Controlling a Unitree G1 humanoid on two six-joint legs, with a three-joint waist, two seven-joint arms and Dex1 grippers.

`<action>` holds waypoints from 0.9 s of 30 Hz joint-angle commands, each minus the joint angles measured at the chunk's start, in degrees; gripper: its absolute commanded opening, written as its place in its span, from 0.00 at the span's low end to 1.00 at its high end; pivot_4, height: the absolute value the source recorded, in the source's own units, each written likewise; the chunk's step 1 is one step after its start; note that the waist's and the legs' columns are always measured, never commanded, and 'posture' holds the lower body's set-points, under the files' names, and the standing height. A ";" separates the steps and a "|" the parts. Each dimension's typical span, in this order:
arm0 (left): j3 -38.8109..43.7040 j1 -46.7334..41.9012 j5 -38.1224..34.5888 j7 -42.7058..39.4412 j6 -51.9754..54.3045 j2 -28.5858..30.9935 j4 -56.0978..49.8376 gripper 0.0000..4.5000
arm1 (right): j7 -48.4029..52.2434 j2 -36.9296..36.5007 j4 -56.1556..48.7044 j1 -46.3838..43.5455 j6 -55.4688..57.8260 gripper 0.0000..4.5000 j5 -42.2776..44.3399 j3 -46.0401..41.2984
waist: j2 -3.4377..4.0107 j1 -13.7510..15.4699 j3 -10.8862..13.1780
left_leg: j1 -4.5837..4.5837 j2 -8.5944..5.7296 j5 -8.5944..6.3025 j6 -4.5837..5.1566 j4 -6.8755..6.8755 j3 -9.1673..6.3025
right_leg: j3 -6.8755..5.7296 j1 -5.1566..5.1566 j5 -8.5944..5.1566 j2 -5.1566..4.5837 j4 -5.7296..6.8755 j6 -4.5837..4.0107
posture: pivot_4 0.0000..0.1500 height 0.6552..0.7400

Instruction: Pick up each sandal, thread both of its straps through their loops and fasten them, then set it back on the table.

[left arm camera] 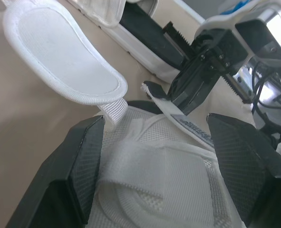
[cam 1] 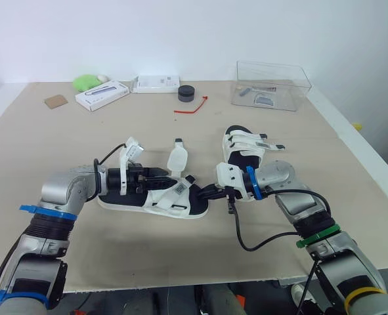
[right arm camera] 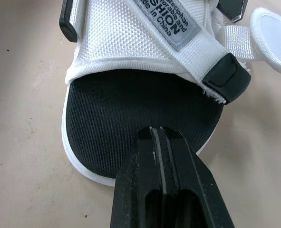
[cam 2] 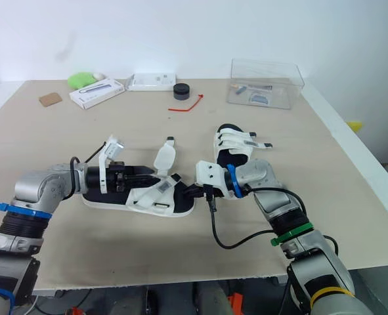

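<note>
Item: near sandal (cam 1: pixel 154 200), flat on the table (cam 1: pixel 148 125) between my two arms, toe toward my right.
- Build: white foam sole, black footbed, white mesh bands with a woven label. One rounded, padded strap flap (cam 1: pixel 178 159) stands up loose and unthreaded.
- Left gripper (cam 1: pixel 157 174): fingers (left arm camera: pixel 78 175) spread wide, straddling the mesh band at mid-foot and gripping nothing.
- Right gripper (cam 1: pixel 203 192): fingers pressed together over the toe of the footbed, nothing visible between them.
- Step, as I judge it: strap threading on this sandal, not yet done.
- Next move calls for: pinching the limp flap near its tip and steering it to the narrow loop while the sole is steadied.

Item: second sandal (cam 1: pixel 243 146), same make, just behind my right arm.
</note>
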 commanded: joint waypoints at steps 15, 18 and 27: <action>0.74 -2.25 4.66 -5.41 -7.67 3.73 -3.41 0.78 | -0.64 -1.75 0.80 1.31 1.74 0.00 -2.32 0.69 | 0.00 -0.01 0.00 | -0.02 -0.02 0.00 0.00 0.00 -0.01 | 0.00 -0.01 -0.03 -0.02 0.00 0.03 | 1.00 1.00; 2.99 -1.74 4.65 -3.65 -9.25 2.91 -3.65 0.78 | -0.66 -1.62 0.92 1.25 1.65 0.00 -2.35 0.77 | 0.00 -0.01 0.00 | -0.03 -0.02 0.00 0.00 0.00 -0.01 | 0.00 -0.01 -0.02 -0.02 0.00 0.02 | 1.00 1.00; 1.83 -2.36 0.54 -2.96 -0.76 2.06 -9.18 0.99 | -0.44 -1.36 1.77 0.80 0.66 0.00 -2.73 1.23 | 0.00 -0.01 0.00 | -0.02 -0.02 0.00 0.00 0.00 0.00 | 0.01 -0.01 -0.02 -0.03 0.00 0.05 | 1.00 1.00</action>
